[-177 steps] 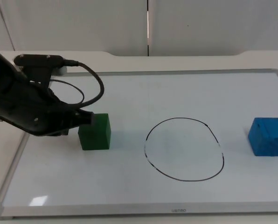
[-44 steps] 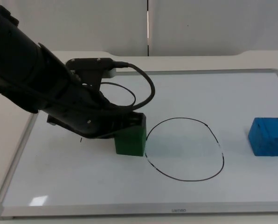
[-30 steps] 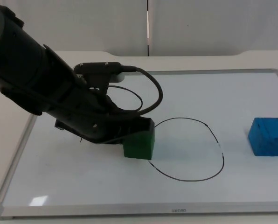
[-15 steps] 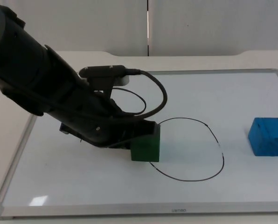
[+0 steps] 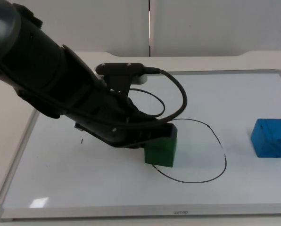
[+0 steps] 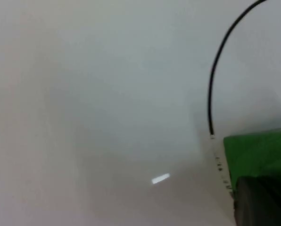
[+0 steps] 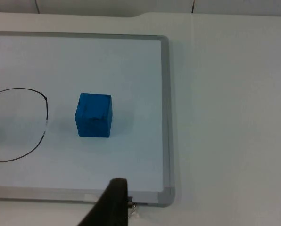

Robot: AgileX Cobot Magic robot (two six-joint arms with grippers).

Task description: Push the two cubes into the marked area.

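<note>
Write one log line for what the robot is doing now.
left gripper: behind green cube | cube: on circle line | blue cube: outside | right arm: waiting

1. Two cubes are counted: one green cube [image 5: 161, 149] and one blue cube [image 5: 271, 137].
2. One circle [image 5: 187, 149] is drawn in black line.
3. One whiteboard [image 5: 253, 94] is laid flat on the surface [image 5: 202, 62].
4. One black robot arm [image 5: 60, 89] is seen from above.
</note>
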